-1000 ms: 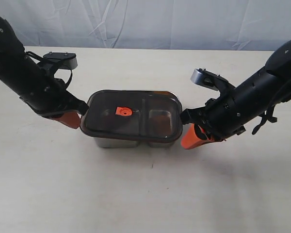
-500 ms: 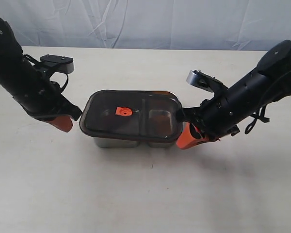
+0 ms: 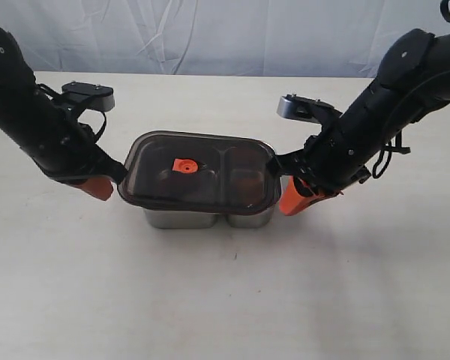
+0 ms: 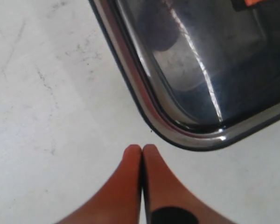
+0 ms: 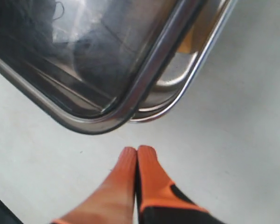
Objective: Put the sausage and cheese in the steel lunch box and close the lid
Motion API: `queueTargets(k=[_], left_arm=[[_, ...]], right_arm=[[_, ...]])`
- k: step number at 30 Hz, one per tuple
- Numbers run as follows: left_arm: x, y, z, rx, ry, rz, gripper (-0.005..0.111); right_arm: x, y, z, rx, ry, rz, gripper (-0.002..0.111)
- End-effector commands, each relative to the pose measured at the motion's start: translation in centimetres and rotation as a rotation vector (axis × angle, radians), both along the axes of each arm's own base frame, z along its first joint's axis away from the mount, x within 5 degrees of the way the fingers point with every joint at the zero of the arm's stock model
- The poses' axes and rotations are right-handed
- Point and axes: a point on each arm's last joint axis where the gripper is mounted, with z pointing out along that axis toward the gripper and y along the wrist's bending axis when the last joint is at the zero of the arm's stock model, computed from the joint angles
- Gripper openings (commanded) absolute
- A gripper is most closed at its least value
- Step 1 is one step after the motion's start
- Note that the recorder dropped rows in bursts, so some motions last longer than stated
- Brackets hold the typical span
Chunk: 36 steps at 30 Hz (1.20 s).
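Your left gripper (image 4: pixel 142 149), orange tips clenched together on nothing, hangs just off the 9 o'clock corner of the dark translucent rounded-rectangle lid (image 3: pixel 199 180), near it but not touching. Your right gripper (image 5: pixel 136 150), likewise pinched closed and empty, waits near the 3 o'clock end. The lid lies on top of the shiny rectangular stainless steel lunch box (image 3: pixel 210 219) in the middle of the pale table (image 3: pixel 232 300), but it looks skewed. It overhangs toward 9 o'clock, and the right wrist view shows a corner of the box's rim (image 5: pixel 200 56) poking out from under it. The sausage and the cheese cannot be made out through the dark plastic.

The step in hand appears to be seating the lid. Nudge it toward 3 o'clock with the closed left tips, keeping the right tips at the far end as a stop so the box does not slide. Once the rims match all round, press down evenly at both ends, clear of the small orange-red centre valve (image 3: pixel 184 166). Pressing while it sits crooked risks tipping it.
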Motion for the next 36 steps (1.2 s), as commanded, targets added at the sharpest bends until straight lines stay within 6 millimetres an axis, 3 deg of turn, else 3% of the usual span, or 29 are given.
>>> queueTargets(k=[1,8,15,36], left_arm=[[0.8,0.1,0.1,-0.001,-0.087,0.018,0.000],[1.2,0.0,-0.3,0.001,-0.110,0.024,0.000],[1.5,-0.5,-2.5,-0.025,-0.030,0.051,0.000],[1.1,-1.2,-2.1,-0.110,0.009,0.031,0.000]], right_arm=[[0.5,0.1,0.8,-0.009,-0.015,0.026,-0.001],[1.4,-0.1,1.8,-0.057,-0.070,0.045,-0.001],[2.1,-1.0,2.5,-0.175,-0.128,0.036,-0.001],[2.3,-1.1,2.5,-0.191,-0.159,0.038,-0.001]])
